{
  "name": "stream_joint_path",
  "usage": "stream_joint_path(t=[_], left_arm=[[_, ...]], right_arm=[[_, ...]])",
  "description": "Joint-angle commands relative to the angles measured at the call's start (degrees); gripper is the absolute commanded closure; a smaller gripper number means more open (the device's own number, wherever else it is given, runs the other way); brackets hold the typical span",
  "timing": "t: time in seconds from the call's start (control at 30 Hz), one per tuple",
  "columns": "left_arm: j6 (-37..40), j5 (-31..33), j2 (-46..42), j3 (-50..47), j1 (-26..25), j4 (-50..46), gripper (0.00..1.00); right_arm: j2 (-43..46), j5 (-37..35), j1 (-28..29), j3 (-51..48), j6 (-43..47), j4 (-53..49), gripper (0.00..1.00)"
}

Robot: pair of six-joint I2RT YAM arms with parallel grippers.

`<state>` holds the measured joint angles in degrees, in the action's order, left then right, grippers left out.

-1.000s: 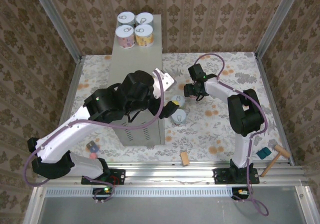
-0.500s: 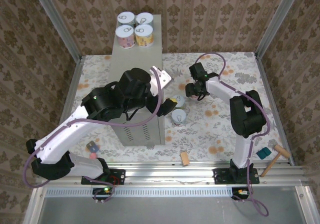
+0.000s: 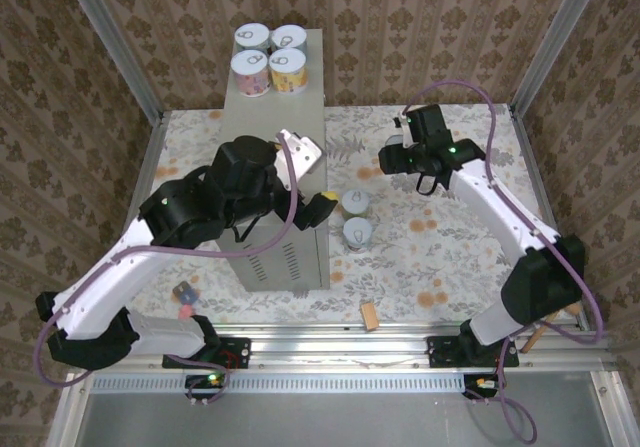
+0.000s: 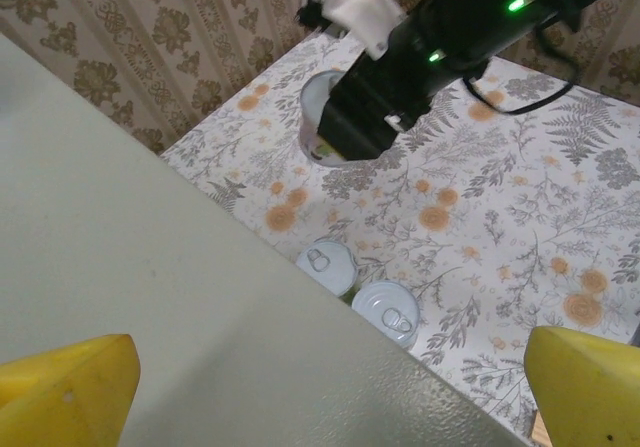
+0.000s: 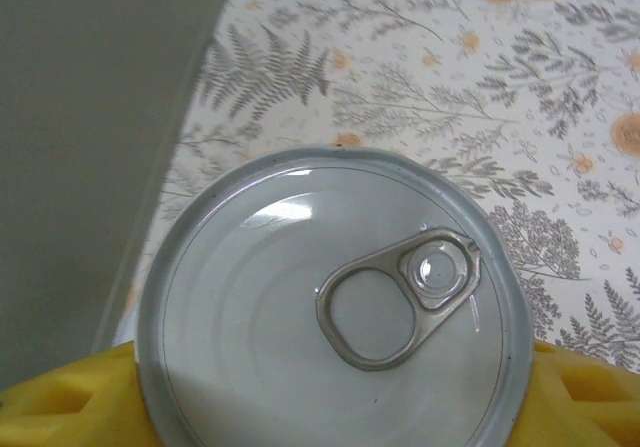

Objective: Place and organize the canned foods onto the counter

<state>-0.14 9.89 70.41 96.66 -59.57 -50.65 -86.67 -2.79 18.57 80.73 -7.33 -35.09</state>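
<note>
One can is clamped in the right fingers; six more are split between the desk and the floral surface.

The right fingers (image 5: 60, 407) are closed on the sides of a can (image 5: 330, 317) below its rim. That keeps the pull-tab lid facing up, so it can go down upright. The can hangs clear of the floral surface (image 5: 560, 97), with the grey desk (image 3: 275, 117) near on one side. The left fingers (image 4: 60, 392) are wide apart and empty above the near end of the desktop, probably ready for the next pick. Just past and below them, two upright cans (image 4: 328, 262) stand close together beside the desk's edge, not yet lifted. Farthest from both pairs of fingers, four cans (image 3: 252, 64) form a tight two-by-two block at the desk's far end. This seemingly leaves the near part free for the rest.
</note>
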Motion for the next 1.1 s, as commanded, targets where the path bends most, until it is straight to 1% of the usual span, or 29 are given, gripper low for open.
stream_joint_path(t=[0.0, 0.2, 0.4, 0.57, 0.63, 0.73, 0.9, 0.97, 1.07], left_arm=[[1.3, 0.0, -2.3, -0.7, 1.2, -0.1, 0.00], [1.8, -0.9, -5.4, -1.7, 3.6, -0.9, 0.00], [3.3, -1.2, -8.1, -1.7, 5.7, -3.2, 0.00], [4.7, 0.2, -10.0, -0.3, 6.1, -6.7, 0.00], [5.2, 0.6, -11.0, 0.4, 6.4, -7.8, 0.00], [5.5, 1.9, -12.5, 0.9, 6.6, -9.2, 0.00], [5.3, 3.6, -15.1, 0.5, 7.0, -10.6, 0.00], [5.3, 4.1, -15.9, 0.3, 6.9, -11.2, 0.00], [5.3, 5.0, -17.1, 0.1, 7.0, -11.8, 0.00]], right_arm=[[5.3, 7.0, -0.1, 3.7, 2.7, -0.3, 0.32], [9.3, 13.3, -0.1, 7.7, 3.5, -4.8, 0.32], [12.3, 22.1, -0.2, 10.2, 3.1, -6.2, 0.32], [13.7, 27.8, -0.1, 13.1, 2.2, -6.9, 0.31], [13.6, 30.7, 0.2, 14.9, 1.8, -7.6, 0.31], [12.9, 33.2, 0.9, 18.0, 1.1, -8.6, 0.31], [10.6, 33.4, 4.1, 22.7, 1.0, -10.6, 0.31], [9.3, 32.1, 6.2, 24.8, 1.7, -11.9, 0.31], [7.3, 28.0, 9.9, 28.2, 3.6, -14.8, 0.30]])
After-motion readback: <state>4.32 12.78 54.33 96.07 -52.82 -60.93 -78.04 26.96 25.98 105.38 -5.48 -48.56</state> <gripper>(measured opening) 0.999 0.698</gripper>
